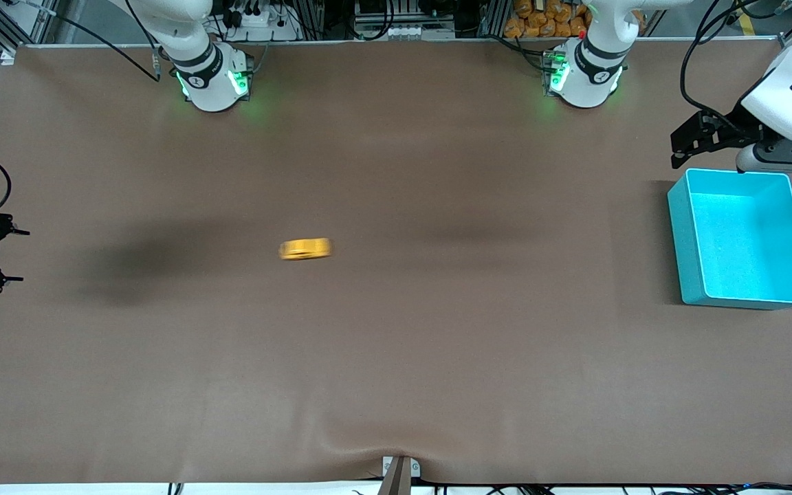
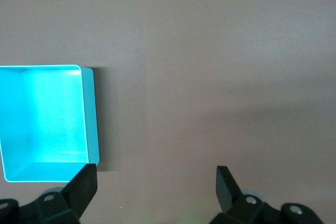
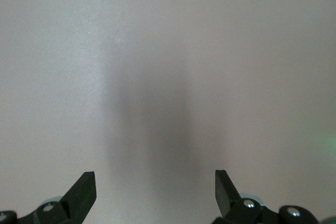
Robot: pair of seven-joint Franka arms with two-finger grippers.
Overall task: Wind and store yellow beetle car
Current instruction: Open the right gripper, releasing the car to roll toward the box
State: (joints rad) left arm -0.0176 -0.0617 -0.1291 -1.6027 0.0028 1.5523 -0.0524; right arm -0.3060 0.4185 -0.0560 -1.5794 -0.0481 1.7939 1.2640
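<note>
Left pincer (image 2: 152,182) gapes beside teal bin (image 1: 685,234), seemingly holding nothing.

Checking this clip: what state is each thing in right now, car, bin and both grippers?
yellow beetle car: on the table mid-surface, free of both grippers, smeared as if rolling.
teal bin: upright at the left arm's end, nothing inside.
left gripper: open, holding nothing, up by the bin's edge nearest the bases.
right gripper: open, holding nothing, over bare table at the right arm's end.
</note>
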